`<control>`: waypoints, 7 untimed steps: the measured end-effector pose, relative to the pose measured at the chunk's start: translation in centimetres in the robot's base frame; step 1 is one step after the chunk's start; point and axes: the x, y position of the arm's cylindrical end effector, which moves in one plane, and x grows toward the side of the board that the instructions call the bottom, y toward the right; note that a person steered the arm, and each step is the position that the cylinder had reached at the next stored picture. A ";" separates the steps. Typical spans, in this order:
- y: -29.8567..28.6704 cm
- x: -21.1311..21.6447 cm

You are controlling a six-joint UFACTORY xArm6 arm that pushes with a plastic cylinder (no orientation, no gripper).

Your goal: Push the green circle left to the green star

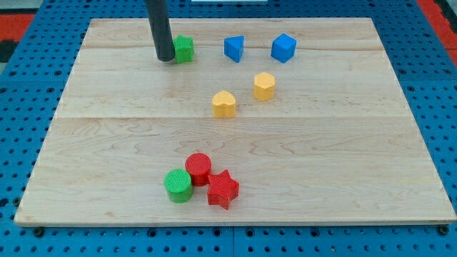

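Nearest, at the view's bottom: green circle (178, 185), touching red circle (198, 168), with red star (223, 189) pressed against the red circle on the view's right; the whole cluster lies well apart from my tip (165, 58), far toward the view's bottom and slightly right of it. Mid-board: two yellow blocks (224, 103) and (264, 86), shapes unclear, to the view's right of my tip and below it. Farthest: green star (184, 49), just beside my tip on its right, partly hidden by the rod; blue blocks (234, 48) and (283, 48) beyond. Wooden board (107, 143) underneath. No jaws fitted; plain rod, nothing clamped. Judgement: circle already sits roughly under the star; tip must travel down first.
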 end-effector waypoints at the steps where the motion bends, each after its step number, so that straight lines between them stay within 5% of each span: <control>1: -0.6 5.0; 5: -6.3 28.8; 7: 0.4 30.3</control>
